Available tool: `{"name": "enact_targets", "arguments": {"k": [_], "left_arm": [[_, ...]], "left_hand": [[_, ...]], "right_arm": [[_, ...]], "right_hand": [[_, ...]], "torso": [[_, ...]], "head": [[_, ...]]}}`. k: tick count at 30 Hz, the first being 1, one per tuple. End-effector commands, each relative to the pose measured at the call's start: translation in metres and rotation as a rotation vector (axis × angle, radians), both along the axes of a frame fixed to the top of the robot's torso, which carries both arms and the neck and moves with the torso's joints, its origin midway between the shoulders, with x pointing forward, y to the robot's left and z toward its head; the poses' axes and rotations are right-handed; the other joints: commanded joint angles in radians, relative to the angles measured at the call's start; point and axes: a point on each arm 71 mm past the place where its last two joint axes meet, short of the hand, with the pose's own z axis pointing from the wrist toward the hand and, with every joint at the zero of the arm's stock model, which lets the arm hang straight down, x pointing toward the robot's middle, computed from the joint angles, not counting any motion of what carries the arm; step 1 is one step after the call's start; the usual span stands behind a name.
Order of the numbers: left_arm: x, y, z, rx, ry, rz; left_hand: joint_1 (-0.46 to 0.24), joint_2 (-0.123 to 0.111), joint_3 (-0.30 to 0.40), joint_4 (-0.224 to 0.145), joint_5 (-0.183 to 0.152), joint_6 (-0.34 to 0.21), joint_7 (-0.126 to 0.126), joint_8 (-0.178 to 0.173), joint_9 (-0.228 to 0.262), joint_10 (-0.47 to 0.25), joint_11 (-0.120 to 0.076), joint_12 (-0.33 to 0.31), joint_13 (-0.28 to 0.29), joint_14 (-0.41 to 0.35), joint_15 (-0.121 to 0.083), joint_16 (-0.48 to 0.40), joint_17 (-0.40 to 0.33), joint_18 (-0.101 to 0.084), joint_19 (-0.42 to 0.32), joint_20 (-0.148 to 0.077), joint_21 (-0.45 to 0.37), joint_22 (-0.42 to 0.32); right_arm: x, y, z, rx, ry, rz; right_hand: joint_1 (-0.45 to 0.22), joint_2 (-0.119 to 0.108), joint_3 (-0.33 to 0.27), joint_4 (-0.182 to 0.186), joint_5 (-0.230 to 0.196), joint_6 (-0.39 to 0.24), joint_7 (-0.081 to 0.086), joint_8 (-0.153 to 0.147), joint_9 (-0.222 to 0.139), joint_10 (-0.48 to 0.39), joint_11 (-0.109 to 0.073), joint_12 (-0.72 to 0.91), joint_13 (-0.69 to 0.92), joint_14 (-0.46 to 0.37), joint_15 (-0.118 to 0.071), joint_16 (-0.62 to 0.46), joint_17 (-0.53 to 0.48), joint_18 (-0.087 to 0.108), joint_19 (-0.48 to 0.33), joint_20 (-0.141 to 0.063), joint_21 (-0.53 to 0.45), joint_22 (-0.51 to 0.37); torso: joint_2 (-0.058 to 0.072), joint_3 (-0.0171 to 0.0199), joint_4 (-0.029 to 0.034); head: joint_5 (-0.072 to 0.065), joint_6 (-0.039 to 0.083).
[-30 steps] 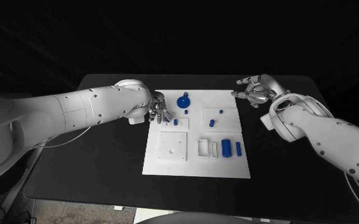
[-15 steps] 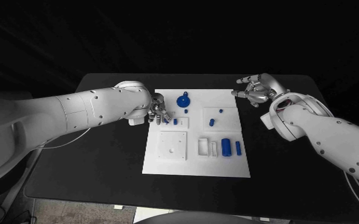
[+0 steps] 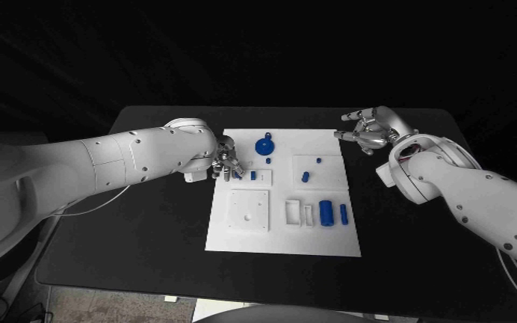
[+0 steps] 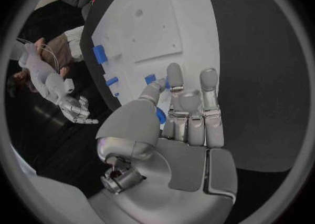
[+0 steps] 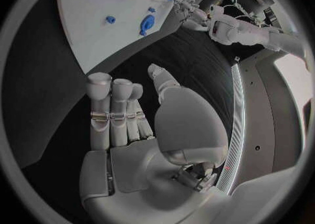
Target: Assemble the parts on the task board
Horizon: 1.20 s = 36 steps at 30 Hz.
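The white task board (image 3: 282, 226) lies in the middle of the black table. My left hand (image 3: 226, 161) hovers over the board's left edge, and a small blue part (image 4: 160, 115) sits pinched between its thumb and fingers (image 4: 190, 98). Another small blue peg (image 3: 252, 176) stands just right of that hand. A blue disc-shaped part (image 3: 264, 146) lies at the back of the board, and a blue cylinder (image 3: 326, 211) and a slim blue bar (image 3: 344, 214) lie at the front right. My right hand (image 3: 368, 130) floats off the board's back right corner, fingers apart and holding nothing.
Two small blue pegs (image 3: 305, 176) stand in a square plate on the right of the board. A white square plate (image 3: 249, 211) and white brackets (image 3: 293, 213) lie on the front half. Bare black table (image 3: 151, 218) flanks the board on both sides.
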Motion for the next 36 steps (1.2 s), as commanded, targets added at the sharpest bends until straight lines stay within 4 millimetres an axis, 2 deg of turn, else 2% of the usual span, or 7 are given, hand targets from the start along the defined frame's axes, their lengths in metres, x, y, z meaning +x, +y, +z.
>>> {"name": "enact_targets", "arguments": {"k": [1, 20, 36], "left_arm": [[-0.0009, 0.0018, -0.0022, 0.004, -0.001, 0.026], [-0.004, 0.0006, -0.0064, -0.006, 0.024, 0.013], [-0.0041, 0.0016, -0.0064, -0.007, 0.016, 0.021]], "left_hand": [[0.009, -0.002, 0.099, -0.096, 0.003, 0.025, -0.019, -0.003, 0.0, 0.043, -0.004, 0.001, -0.001, 0.005, -0.002, 0.003, 0.0, -0.011, -0.002, 0.0, 0.002, 0.019], [0.009, -0.002, 0.1, -0.097, 0.003, 0.026, -0.019, -0.003, -0.002, 0.043, -0.004, 0.001, -0.001, 0.005, -0.001, 0.002, 0.001, -0.011, -0.002, 0.0, 0.002, 0.018], [0.01, -0.004, 0.105, -0.098, 0.012, 0.029, -0.02, 0.0, 0.0, 0.043, -0.006, 0.003, -0.001, 0.008, -0.001, 0.004, 0.006, -0.011, -0.001, 0.0, 0.003, 0.019]], "right_arm": [[-0.0004, 0.0013, 0.0, -0.004, -0.002, 0.012], [-0.0005, 0.0009, -0.0002, -0.006, -0.001, 0.011], [-0.0004, 0.0015, -0.0003, -0.005, 0.0, 0.012]], "right_hand": [[-0.008, -0.002, 0.002, -0.005, 0.007, 0.004, 0.0, -0.002, 0.001, -0.004, -0.003, -0.002, 0.001, 0.001, -0.004, -0.001, 0.001, 0.016, 0.007, 0.002, 0.001, 0.08], [-0.008, -0.002, 0.002, -0.005, 0.007, 0.004, 0.0, -0.002, 0.001, -0.004, -0.003, -0.002, 0.001, 0.001, -0.004, -0.001, 0.001, 0.016, 0.007, 0.002, 0.001, 0.08], [-0.008, -0.002, 0.002, -0.005, 0.007, 0.004, 0.0, -0.002, 0.001, -0.004, -0.003, -0.002, 0.001, 0.001, -0.004, -0.001, 0.001, 0.016, 0.007, 0.002, 0.001, 0.08]], "torso": [[0.0, 0.0009, -0.0012], [0.0, 0.0022, -0.0021], [0.001, 0.0007, -0.0014]], "head": [[0.002, 0.001], [0.005, -0.002], [0.005, -0.002]]}}
